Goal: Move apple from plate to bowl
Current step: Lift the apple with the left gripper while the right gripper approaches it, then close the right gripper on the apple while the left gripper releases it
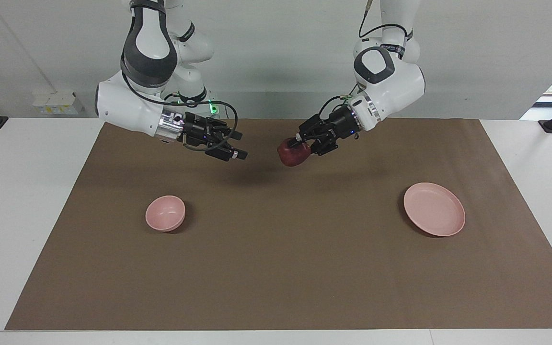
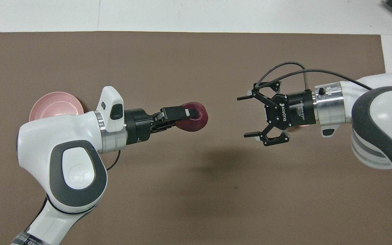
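My left gripper (image 1: 301, 143) is shut on the dark red apple (image 1: 294, 153) and holds it in the air over the middle of the brown mat; both also show in the overhead view, the gripper (image 2: 190, 114) and the apple (image 2: 193, 119). The flat pink plate (image 1: 434, 209) lies bare toward the left arm's end, partly covered by the left arm in the overhead view (image 2: 54, 103). The small pink bowl (image 1: 165, 213) stands empty toward the right arm's end. My right gripper (image 1: 240, 145) is open and empty in the air, facing the apple (image 2: 242, 117).
A brown mat (image 1: 276, 268) covers most of the white table (image 1: 22, 201). In the overhead view the right gripper's body covers nearly all of the bowl.
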Robot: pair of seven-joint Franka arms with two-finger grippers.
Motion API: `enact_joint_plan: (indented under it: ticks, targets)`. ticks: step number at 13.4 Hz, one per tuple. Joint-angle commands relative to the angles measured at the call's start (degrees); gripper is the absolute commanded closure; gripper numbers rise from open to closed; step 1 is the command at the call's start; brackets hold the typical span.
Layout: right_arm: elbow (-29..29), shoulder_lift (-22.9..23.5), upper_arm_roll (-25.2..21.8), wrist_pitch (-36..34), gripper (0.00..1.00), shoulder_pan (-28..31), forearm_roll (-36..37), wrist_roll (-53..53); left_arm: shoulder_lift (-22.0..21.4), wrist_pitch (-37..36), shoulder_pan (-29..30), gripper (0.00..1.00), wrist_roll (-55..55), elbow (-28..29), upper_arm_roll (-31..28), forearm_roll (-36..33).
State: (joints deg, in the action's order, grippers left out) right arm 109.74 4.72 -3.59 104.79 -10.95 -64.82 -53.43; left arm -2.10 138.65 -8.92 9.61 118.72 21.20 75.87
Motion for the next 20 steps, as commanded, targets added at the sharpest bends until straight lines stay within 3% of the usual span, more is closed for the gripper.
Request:
enact_joint_plan:
  ticks: [1, 5, 18, 19, 20]
  targets:
    - [-1.28, 2.22, 0.25, 1.47, 0.0, -1.53, -3.29, -2.63, -0.97, 2.5, -1.89, 1.0, 0.32, 0.64, -0.64, 1.04]
    - [-1.29, 2.05, 0.25, 7.01, 0.0, -7.76, -3.39, -4.49, -1.06, 2.33, -1.98, 1.0, 0.24, 0.9, -0.64, 0.6]
    - [-0.67, 1.96, 0.25, 10.53, 0.01, -11.9, -2.33, -2.83, -1.24, 2.24, -2.69, 1.0, -0.47, 1.08, -0.37, 0.51]
    - [-0.5, 1.87, 0.34, 10.53, 0.67, -11.99, -2.24, -0.73, -1.24, 2.15, -2.77, 1.0, -0.47, 1.08, -0.37, 0.51]
    - [-0.5, 1.87, 0.34, 10.44, 1.0, -11.99, -2.33, -0.71, -1.32, 2.06, -2.77, 1.0, -0.55, 1.08, -0.37, 0.51]
